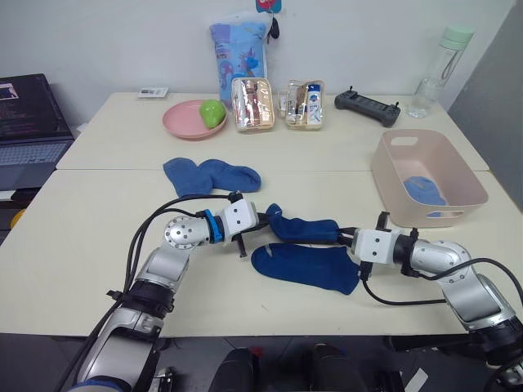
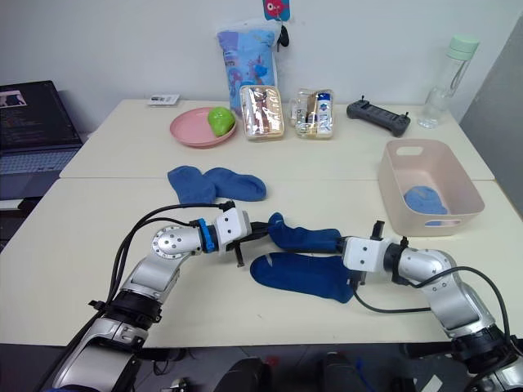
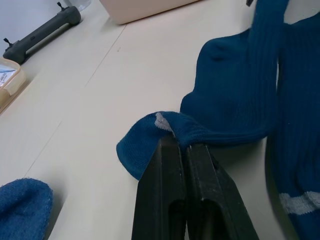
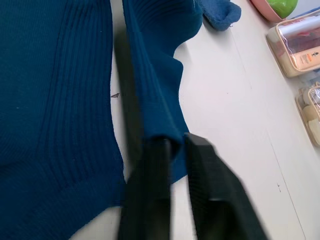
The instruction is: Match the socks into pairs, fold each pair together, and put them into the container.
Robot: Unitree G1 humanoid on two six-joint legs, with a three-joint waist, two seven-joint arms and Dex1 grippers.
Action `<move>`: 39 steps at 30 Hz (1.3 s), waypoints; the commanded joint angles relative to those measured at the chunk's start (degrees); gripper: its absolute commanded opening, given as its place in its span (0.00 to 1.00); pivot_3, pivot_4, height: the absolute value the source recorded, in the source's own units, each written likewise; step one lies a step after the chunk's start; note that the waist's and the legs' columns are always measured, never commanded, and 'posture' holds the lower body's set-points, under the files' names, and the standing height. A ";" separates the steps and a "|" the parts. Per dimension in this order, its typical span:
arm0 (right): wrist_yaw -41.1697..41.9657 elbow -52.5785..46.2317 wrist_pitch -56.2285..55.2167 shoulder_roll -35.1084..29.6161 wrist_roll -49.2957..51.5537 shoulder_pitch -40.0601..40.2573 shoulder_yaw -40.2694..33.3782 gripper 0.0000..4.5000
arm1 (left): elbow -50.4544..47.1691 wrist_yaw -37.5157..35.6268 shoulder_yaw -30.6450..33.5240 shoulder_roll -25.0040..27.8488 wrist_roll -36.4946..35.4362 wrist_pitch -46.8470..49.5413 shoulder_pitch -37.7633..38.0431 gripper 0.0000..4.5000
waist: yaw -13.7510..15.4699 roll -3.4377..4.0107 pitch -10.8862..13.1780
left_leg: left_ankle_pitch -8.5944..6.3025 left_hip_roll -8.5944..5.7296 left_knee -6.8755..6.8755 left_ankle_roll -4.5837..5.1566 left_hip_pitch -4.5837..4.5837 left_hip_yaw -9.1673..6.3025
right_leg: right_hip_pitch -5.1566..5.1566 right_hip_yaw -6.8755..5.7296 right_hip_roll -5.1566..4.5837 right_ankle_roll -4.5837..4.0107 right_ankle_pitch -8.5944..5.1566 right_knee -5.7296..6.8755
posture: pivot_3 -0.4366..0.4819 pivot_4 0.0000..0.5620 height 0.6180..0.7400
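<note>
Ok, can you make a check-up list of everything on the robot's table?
Surface: two beige tables pushed together.
Job's things: dark blue sock stretched between both grippers; its match flat in front; lighter blue pair behind; folded pair in the container.
Clutter: pink plate with green fruit, two pouches, patterned bag, controller, bottle.
Grippers: left gripper and right gripper pinch the sock's ends.
Cables: black, along both arms.
Surroundings: laptop, white wall.

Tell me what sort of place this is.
Probably an office or lab set up for a household-chore trial: pale work tables pushed together against a plain wall, a laptop at the side, and a handheld controller beside the laundry props.
</note>
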 commanded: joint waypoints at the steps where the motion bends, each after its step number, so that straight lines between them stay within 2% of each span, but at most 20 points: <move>1: 0.79 -2.84 -0.10 -0.49 2.15 0.09 -2.01 0.01 | -1.89 -0.60 0.02 0.64 -0.26 -1.13 -0.23 0.00 | 0.00 0.00 0.00 | 0.00 0.00 0.00 0.00 0.00 0.00 | 0.00 0.00 0.00 0.00 0.00 0.00 | 0.48 0.27 1.00; 9: 1.74 -4.37 4.81 -0.02 7.56 -1.72 -4.79 0.01 | -3.61 -3.54 1.91 1.28 -4.34 1.39 -0.27 0.00 | -0.02 0.00 0.00 | 0.00 0.00 0.00 0.00 0.00 0.00 | 0.00 0.00 0.00 0.00 0.00 0.00 | 0.48 0.27 1.00; 15: 5.80 -8.35 11.26 -2.83 13.65 -3.69 -7.98 0.01 | -9.01 -10.71 2.78 6.00 -9.56 4.77 0.02 0.00 | -0.08 0.00 0.00 | 0.00 0.02 -0.01 0.00 -0.01 -0.04 | 0.00 -0.02 0.00 -0.01 0.00 0.00 | 0.48 0.27 1.00; 18: 9.84 -14.38 21.96 -4.62 25.08 -4.07 -11.42 0.01 | -14.50 -15.93 3.63 9.43 -15.02 11.51 0.10 0.00 | -0.08 0.00 0.00 | 0.00 0.02 0.00 0.00 -0.03 -0.03 | 0.00 -0.01 -0.01 -0.01 0.00 -0.02 | 0.48 0.27 1.00; 22: 12.65 -23.47 40.23 -9.65 41.72 -2.17 -16.35 0.01 | -22.77 -21.88 4.68 15.30 -24.71 28.36 1.00 0.00 | -0.12 0.02 0.01 | -0.01 0.05 -0.02 0.01 -0.03 -0.08 | 0.00 -0.03 -0.01 -0.01 0.00 -0.02 | 0.48 0.27 1.00; 25: 10.37 -28.51 51.60 -11.88 54.76 0.94 -20.75 0.01 | -28.20 -26.25 3.47 20.39 -28.42 36.90 2.15 0.00 | -0.13 0.01 0.01 | -0.01 0.06 -0.02 0.02 -0.03 -0.13 | 0.05 -0.07 -0.01 -0.01 -0.01 -0.07 | 0.48 0.27 1.00; 27: 8.43 -31.69 55.02 -12.45 58.67 4.11 -22.04 0.01 | -30.52 -27.55 2.33 22.25 -28.53 38.91 3.63 0.00 | -0.11 0.01 0.01 | -0.01 0.06 -0.03 0.02 -0.03 -0.11 | 0.05 -0.06 -0.01 -0.01 -0.01 -0.08 | 0.48 0.27 1.00; 32: 1.48 -35.66 56.37 -9.94 59.15 12.28 -21.47 0.01 | -32.07 -24.41 -0.28 20.42 -24.22 37.00 7.74 0.00 | 0.03 0.00 0.02 | -0.02 0.05 -0.03 0.03 -0.02 -0.08 | 0.07 -0.04 -0.01 0.01 -0.02 -0.08 | 0.48 0.27 1.00; 39: 0.79 -26.50 49.71 -8.54 48.60 13.30 -15.80 0.01 | -22.56 -22.31 -4.62 16.57 -15.52 31.85 2.28 0.00 | -0.01 -0.02 0.02 | -0.01 0.02 -0.01 0.03 -0.01 -0.03 | 0.06 -0.03 0.03 0.01 -0.02 -0.06 | 0.48 0.27 1.00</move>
